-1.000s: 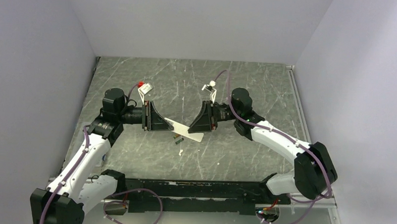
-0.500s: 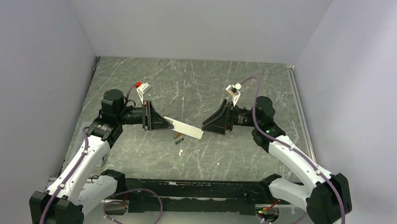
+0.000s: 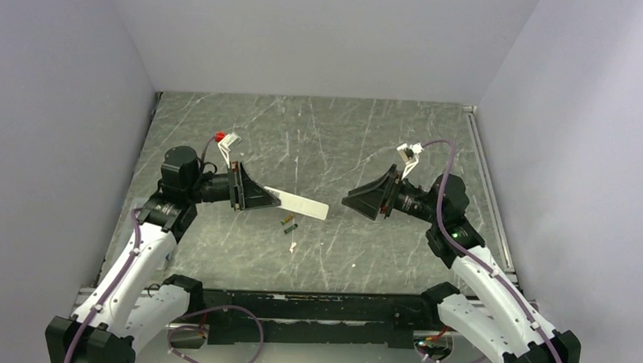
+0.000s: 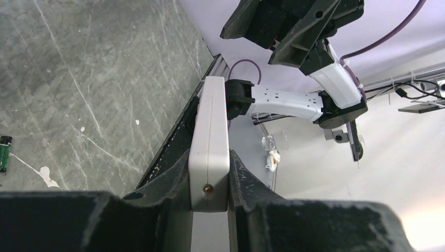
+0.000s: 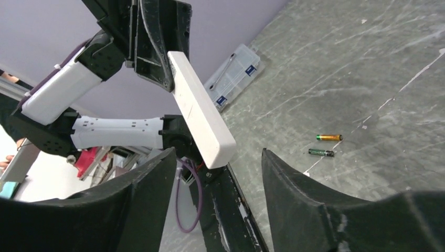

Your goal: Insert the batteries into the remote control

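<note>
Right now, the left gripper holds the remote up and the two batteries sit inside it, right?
No. The left gripper does hold the remote up, but the batteries lie on the table; the right wrist view shows it.

Two batteries [image 5: 329, 137] [image 5: 320, 152], one remote control [image 5: 200, 110]

I see the white remote [image 3: 302, 204] raised, roughly level; green and orange batteries [image 3: 288, 223] lie together on the counter [image 3: 344, 142].

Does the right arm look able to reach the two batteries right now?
Probably yes. The right gripper is open and empty, and the batteries lie uncovered on the table. The remote, held up by the left gripper, hangs close by but not across them.
</note>
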Controlling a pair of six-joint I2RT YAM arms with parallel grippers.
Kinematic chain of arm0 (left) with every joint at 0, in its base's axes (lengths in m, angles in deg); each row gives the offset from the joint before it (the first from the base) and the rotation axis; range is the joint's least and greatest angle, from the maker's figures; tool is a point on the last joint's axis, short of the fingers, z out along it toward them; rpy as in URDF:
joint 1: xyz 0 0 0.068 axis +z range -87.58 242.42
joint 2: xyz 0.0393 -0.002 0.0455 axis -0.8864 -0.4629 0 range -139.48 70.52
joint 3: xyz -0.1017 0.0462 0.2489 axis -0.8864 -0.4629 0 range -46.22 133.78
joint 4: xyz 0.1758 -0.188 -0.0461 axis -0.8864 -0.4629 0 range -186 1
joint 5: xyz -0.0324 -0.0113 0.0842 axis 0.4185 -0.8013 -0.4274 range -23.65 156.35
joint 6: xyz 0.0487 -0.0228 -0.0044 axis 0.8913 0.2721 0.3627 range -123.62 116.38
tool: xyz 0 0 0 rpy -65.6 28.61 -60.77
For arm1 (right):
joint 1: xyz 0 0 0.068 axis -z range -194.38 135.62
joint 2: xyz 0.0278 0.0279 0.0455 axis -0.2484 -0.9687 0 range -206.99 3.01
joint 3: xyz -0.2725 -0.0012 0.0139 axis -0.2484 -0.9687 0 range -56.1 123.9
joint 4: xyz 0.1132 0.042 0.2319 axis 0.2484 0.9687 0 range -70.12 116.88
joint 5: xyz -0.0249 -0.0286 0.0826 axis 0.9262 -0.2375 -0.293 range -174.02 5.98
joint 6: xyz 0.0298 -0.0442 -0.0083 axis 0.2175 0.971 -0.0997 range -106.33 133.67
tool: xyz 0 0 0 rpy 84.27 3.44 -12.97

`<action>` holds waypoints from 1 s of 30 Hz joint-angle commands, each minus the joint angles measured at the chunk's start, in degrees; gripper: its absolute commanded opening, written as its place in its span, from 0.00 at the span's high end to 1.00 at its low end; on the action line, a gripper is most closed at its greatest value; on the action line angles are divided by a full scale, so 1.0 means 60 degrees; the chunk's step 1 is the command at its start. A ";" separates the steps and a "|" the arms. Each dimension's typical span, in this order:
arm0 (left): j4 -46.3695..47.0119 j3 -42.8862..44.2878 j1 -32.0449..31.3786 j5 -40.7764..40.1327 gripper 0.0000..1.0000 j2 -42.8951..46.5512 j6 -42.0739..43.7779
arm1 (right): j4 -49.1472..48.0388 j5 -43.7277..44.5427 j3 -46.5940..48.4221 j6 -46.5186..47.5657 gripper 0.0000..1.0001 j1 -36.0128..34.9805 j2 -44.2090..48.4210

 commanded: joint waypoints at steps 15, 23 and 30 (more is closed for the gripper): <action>0.1775 -0.0627 -0.0036 -0.0953 1.00 0.0630 -0.1833 | -0.1522 0.0474 -0.0760 -0.2265 0.36 -0.0340 -0.0150; 0.2509 -0.0828 -0.0032 -0.0989 1.00 0.0599 -0.2582 | -0.1659 0.1020 -0.0551 -0.2445 0.40 -0.1036 -0.0746; 0.3079 -0.1026 -0.0036 -0.0864 1.00 0.0564 -0.2989 | -0.2017 0.1347 -0.0385 -0.2518 0.41 -0.1512 -0.1018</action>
